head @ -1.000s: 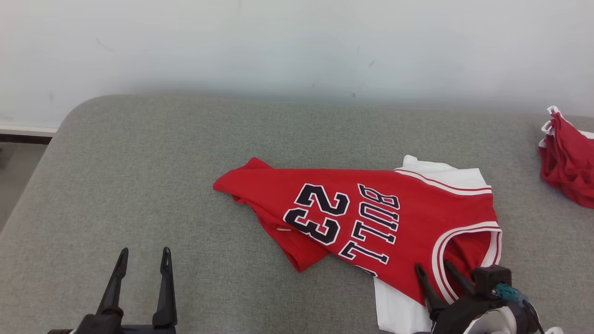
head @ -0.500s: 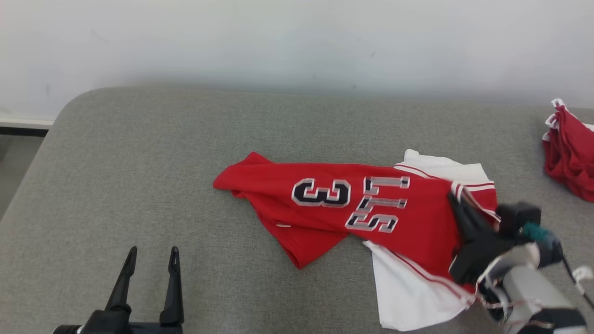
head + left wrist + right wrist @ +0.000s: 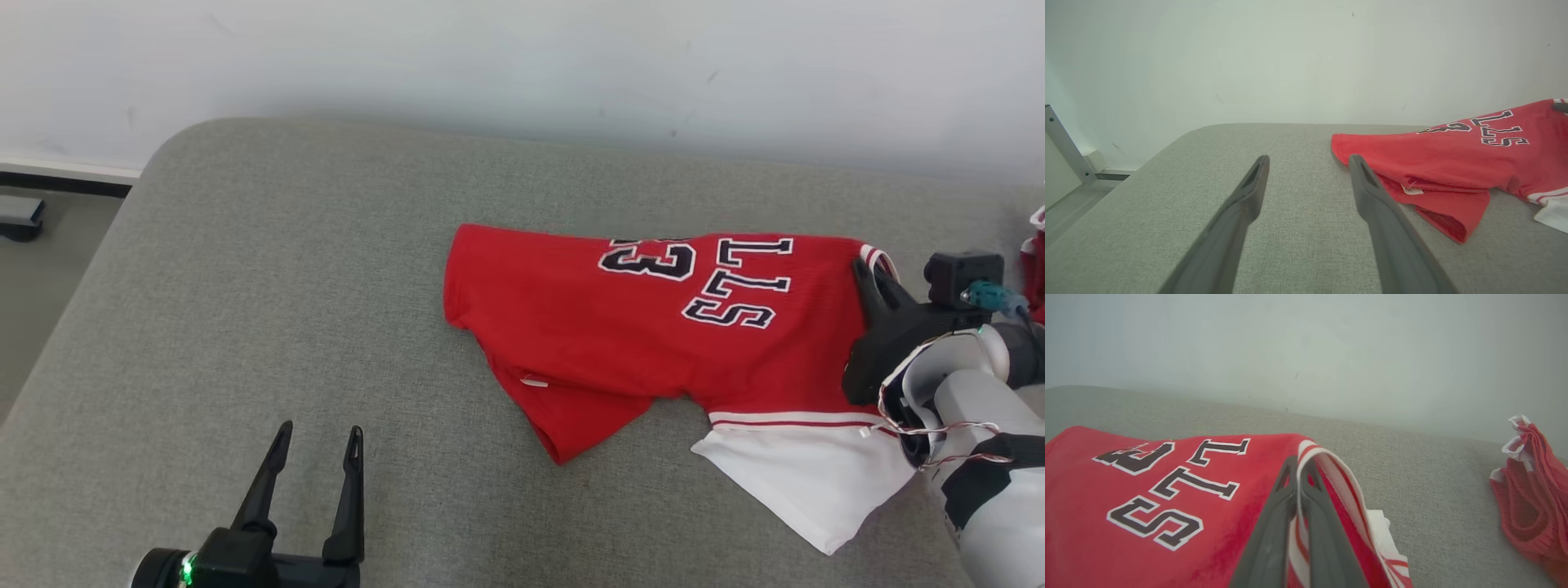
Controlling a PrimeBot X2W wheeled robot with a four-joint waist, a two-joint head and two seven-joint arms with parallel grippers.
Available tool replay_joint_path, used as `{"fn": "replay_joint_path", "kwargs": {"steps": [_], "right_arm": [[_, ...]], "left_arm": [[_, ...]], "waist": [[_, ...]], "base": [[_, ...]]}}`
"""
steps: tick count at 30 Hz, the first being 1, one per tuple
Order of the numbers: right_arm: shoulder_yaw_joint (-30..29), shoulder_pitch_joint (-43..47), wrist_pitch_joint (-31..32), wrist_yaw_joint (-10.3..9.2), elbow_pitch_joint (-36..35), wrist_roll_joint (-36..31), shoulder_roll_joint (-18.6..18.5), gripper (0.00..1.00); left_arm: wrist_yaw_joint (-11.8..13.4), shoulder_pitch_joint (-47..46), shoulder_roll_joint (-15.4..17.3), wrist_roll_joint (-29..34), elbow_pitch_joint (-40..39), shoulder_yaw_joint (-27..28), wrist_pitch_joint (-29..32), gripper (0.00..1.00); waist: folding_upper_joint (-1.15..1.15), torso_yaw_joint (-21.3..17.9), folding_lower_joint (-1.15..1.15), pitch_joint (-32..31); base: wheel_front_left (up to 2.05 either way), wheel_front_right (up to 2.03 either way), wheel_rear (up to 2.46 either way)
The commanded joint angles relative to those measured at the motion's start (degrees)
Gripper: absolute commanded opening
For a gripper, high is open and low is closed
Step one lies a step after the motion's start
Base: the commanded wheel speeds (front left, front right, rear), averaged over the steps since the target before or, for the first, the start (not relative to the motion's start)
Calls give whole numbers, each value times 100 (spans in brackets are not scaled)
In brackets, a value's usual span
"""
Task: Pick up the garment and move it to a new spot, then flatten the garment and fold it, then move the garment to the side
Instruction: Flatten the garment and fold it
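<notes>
The garment [image 3: 653, 327] is a red jersey with dark number and letters and white trim, joined to a white part [image 3: 808, 482]. It hangs lifted at its right end above the grey cushioned surface [image 3: 269, 269]. My right gripper [image 3: 867, 273] is shut on the garment's striped neckline edge [image 3: 1306, 457], the fabric pinched between both fingers. My left gripper [image 3: 317, 437] stands open at the lower left, well clear of the garment [image 3: 1445, 159], with nothing between its fingers [image 3: 1249, 192].
Another red mesh cloth with white trim [image 3: 1527, 486] lies at the far right of the surface. A pale wall [image 3: 522, 65] runs behind. The surface's rounded left edge drops to the floor [image 3: 33, 269], where a dark object [image 3: 20, 216] sits.
My right gripper closed on the garment's neckline edge and lifted it up and back. The head camera shifted, so the whole scene slid rightward.
</notes>
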Motion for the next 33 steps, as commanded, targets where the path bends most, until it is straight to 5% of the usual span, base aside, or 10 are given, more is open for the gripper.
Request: {"fn": "replay_joint_path", "kwargs": {"steps": [1,10,16,22,25,33], "right_arm": [[82,-111,-117,-16,130,5,79,100],[402,9,-584,-16,243,172,70,100],[418,401,-729,-16,-340,232,-101,100],[-124,1210,-721,-16,-1277,118,-156,100],[-716,2102,-720,-16,-1907,-19,-8,100],[-1180,3431,-711,-16,-2488,-249,535,100]], "left_arm": [[3,-39,-18,-13,42,-18,-17,100],[-10,152,-20,-2,71,80,-17,100],[-22,229,-22,63,15,194,-17,100],[-17,277,-22,79,-65,262,-17,100],[-26,291,-20,92,-78,244,-17,100],[-46,211,-22,137,-82,259,-17,100]], "waist": [[0,44,-1,-14],[0,-230,-1,-259],[0,-527,-1,-382],[0,-669,-1,-380],[0,-699,-1,-375],[0,-698,-1,-321]], "base": [[0,0,0],[0,0,0],[0,0,0],[0,0,0],[0,0,0],[0,0,0]]}}
